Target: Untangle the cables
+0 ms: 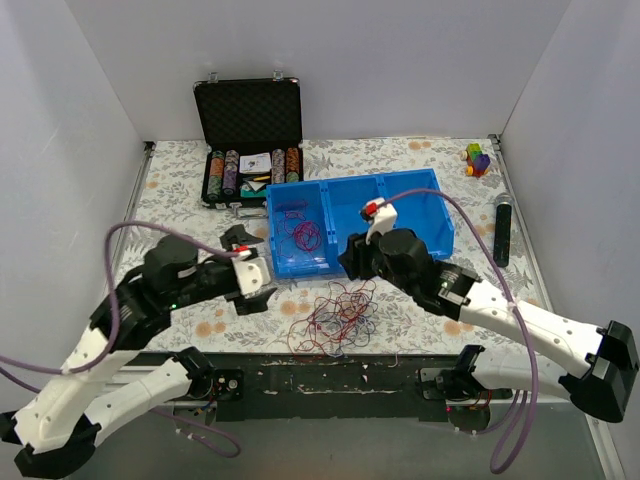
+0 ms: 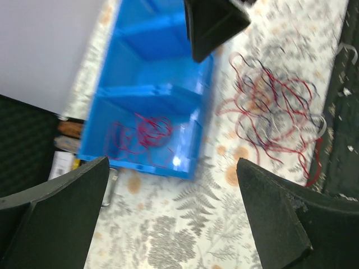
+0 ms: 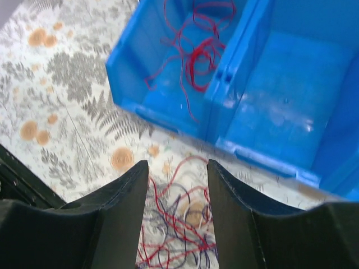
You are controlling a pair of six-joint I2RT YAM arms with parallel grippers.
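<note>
A tangle of thin red, purple and white cables (image 1: 335, 318) lies on the floral table in front of the blue bin (image 1: 430, 240). It also shows in the left wrist view (image 2: 275, 112) and the right wrist view (image 3: 179, 224). A few red and purple strands (image 1: 300, 232) lie in the bin's left compartment (image 2: 143, 131) (image 3: 199, 45). My left gripper (image 1: 256, 285) (image 2: 173, 162) is wide open and empty, left of the tangle by the bin's front left corner. My right gripper (image 1: 352, 262) (image 3: 176, 163) is open and empty, just above the tangle's far edge at the bin's front wall.
An open black case of poker chips (image 1: 250, 170) stands behind the bin's left end. Coloured toy blocks (image 1: 478, 158) and a black cylinder (image 1: 502, 230) lie at the right. White walls enclose the table.
</note>
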